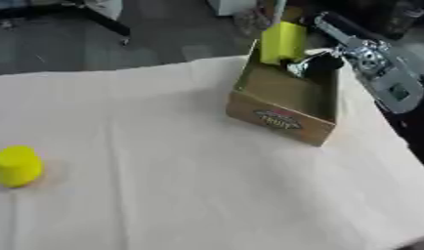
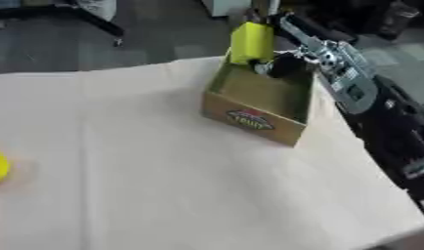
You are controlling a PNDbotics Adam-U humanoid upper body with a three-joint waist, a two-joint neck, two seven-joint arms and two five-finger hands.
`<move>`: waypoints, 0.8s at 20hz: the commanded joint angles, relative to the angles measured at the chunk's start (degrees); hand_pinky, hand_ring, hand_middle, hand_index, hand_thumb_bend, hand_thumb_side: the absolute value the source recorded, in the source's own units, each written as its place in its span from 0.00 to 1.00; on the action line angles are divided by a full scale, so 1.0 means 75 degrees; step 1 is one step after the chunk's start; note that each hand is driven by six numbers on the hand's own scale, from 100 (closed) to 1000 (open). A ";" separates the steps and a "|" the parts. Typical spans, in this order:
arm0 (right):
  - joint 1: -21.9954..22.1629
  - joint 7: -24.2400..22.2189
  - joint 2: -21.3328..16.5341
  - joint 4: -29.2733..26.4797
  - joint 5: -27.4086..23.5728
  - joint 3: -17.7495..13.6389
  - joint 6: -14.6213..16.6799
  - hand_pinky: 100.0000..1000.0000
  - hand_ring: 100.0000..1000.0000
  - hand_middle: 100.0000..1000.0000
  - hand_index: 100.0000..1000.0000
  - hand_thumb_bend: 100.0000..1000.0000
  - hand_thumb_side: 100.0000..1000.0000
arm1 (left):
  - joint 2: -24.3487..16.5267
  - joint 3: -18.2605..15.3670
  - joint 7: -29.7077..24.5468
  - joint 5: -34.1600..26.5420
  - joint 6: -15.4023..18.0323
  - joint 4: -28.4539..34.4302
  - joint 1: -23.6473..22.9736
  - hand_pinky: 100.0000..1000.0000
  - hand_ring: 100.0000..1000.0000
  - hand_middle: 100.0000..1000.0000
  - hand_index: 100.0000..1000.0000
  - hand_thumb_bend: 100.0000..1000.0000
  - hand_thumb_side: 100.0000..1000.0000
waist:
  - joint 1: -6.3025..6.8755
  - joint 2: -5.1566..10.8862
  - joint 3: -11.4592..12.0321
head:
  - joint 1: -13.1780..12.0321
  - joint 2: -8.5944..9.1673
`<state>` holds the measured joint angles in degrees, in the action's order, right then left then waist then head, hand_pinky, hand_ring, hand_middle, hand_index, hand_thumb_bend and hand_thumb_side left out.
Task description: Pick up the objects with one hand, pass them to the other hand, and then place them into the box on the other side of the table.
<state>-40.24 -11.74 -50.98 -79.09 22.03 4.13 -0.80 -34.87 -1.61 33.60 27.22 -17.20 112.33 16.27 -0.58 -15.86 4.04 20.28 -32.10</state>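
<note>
My right hand fingers pinch the block over the box, near its far wall; released off-centre, it could tip outside. A cup waits far left.

I'm looking into a lab or workshop room: grey hard floor, a dark stand's legs, and my cloth-covered table set up for testing

Head stereo pair — looking down, table shared.
</note>
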 commanded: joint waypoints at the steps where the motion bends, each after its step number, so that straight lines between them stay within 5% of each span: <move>1: -0.0070 -0.0077 -0.0393 0.0089 0.0221 -0.0087 0.0113 0.85 0.74 0.60 0.52 0.16 0.09 | -0.0154 -0.0132 0.0067 -0.0028 -0.0007 0.0119 0.0036 0.73 0.66 0.58 0.78 0.77 0.53 | 0.0104 0.0136 0.0016 | 0.0025 0.0094; 7: -0.0153 -0.0423 -0.0301 0.0433 0.0492 -0.0105 0.0275 0.87 0.78 0.71 0.65 0.26 0.24 | -0.0138 -0.0138 0.0083 -0.0027 -0.0026 0.0129 0.0016 0.73 0.66 0.58 0.78 0.77 0.54 | 0.0129 0.0124 0.0032 | 0.0025 0.0126; 10: -0.0205 -0.0495 -0.0286 0.0583 0.0645 -0.0104 0.0344 0.92 0.85 0.79 0.81 0.32 0.26 | -0.0129 -0.0142 0.0095 -0.0020 -0.0032 0.0138 0.0015 0.73 0.66 0.58 0.78 0.77 0.54 | 0.0131 0.0119 0.0040 | 0.0012 0.0140; 15: -0.0251 -0.0629 -0.0260 0.0733 0.0815 -0.0123 0.0466 0.94 0.87 0.82 0.84 0.34 0.23 | -0.0129 -0.0146 0.0104 -0.0017 -0.0047 0.0140 0.0005 0.73 0.66 0.58 0.78 0.76 0.53 | 0.0132 0.0115 0.0041 | -0.0001 0.0138; 16: -0.0252 -0.0630 -0.0266 0.0757 0.0832 -0.0138 0.0466 0.98 0.94 0.87 0.89 0.36 0.05 | -0.0128 -0.0147 0.0106 -0.0017 -0.0049 0.0140 0.0004 0.73 0.66 0.58 0.78 0.76 0.53 | 0.0132 0.0111 0.0041 | -0.0006 0.0134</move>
<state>-41.15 -16.19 -51.20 -73.27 27.86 4.10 2.49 -34.83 -1.92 34.16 27.22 -17.50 112.41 16.11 -0.45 -15.91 4.32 20.26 -31.65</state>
